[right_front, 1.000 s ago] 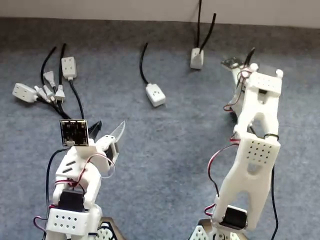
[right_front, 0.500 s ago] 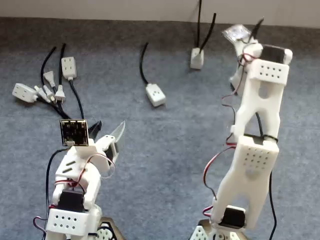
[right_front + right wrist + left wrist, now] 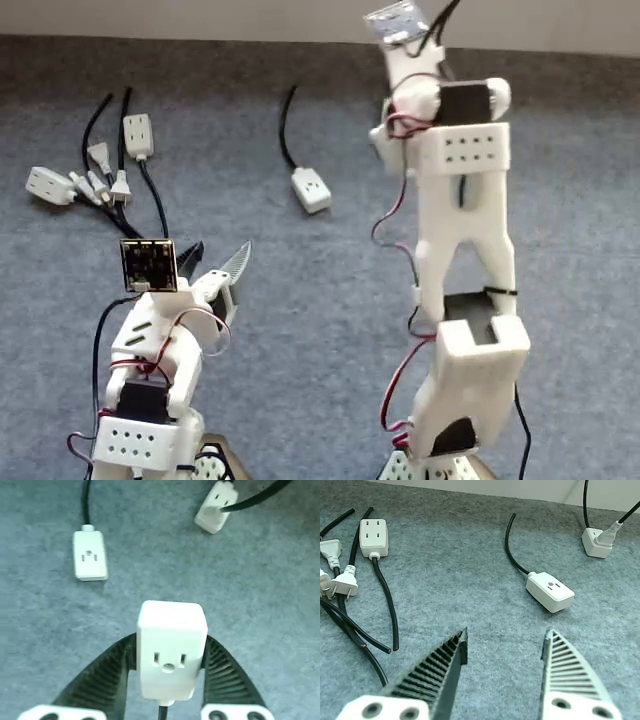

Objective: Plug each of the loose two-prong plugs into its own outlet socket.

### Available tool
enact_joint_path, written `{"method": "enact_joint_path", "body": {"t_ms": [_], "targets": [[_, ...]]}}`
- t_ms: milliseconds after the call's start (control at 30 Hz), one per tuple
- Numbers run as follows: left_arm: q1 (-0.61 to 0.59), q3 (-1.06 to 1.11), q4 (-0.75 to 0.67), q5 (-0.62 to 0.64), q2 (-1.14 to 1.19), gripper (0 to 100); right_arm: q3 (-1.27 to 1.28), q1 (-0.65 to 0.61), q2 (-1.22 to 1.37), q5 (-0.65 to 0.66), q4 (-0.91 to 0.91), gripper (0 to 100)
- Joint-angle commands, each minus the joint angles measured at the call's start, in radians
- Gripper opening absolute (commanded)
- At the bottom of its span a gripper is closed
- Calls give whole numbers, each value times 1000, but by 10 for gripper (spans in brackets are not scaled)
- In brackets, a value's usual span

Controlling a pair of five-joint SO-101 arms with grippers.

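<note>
While the right gripper (image 3: 170,640) clamps an outlet socket (image 3: 171,625), the left gripper (image 3: 507,631) gapes near loose plugs (image 3: 346,580).

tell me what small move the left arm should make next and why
Probably swing the left gripper toward the nearest loose plug and lower over it. It is open and empty, while the right gripper clamps an outlet socket with nothing plugged in.

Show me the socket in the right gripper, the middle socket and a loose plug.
held socket (image 3: 171,650), right wrist view, on its slotted front face.
middle socket (image 3: 550,591), left wrist view, on its top face.
loose plug (image 3: 345,581), left wrist view, on its white body.
</note>
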Motion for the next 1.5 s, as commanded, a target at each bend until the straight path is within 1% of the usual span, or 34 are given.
{"method": "enact_joint_path", "body": {"t_ms": [0,100,200,267,367,467,667,767,833,933,1000,1133,1233,1367,1467], "targets": [[13,-5,-21,-5,-7,248,217,-153,-205,-183,41,113],[13,-5,-21,-5,-7,248,369,-246,-283,-247,38,113],[13,-5,-21,-5,-7,248,559,-303,-318,-285,-1,113],[13,-5,-21,-3,-7,248,696,-320,-321,-313,-94,113],[13,-5,-21,-3,-7,248,881,-338,-320,-345,-291,113],[15,-7,-21,-3,-7,248,1013,-363,-320,-351,-461,113],[19,-7,-20,2,-7,248,1153,-378,-317,-344,-771,115],[19,-7,-20,2,-7,248,1196,-378,-315,-347,-863,117],[19,-7,-20,2,-7,248,1210,-378,-303,-350,-874,152],[19,-7,-20,2,-7,248,1213,-378,-283,-356,-877,275],[19,-7,-20,2,-7,248,1211,-378,-285,-347,-872,317],[19,-7,-20,2,-7,248,1190,-377,-349,-305,-869,318],[19,-7,-20,2,-7,248,1173,-367,-400,-265,-825,318],[19,-7,-20,2,-7,248,1170,-321,-410,-198,-814,318],[19,-7,-20,2,-7,248,1171,-285,-410,-189,-814,318]]}}
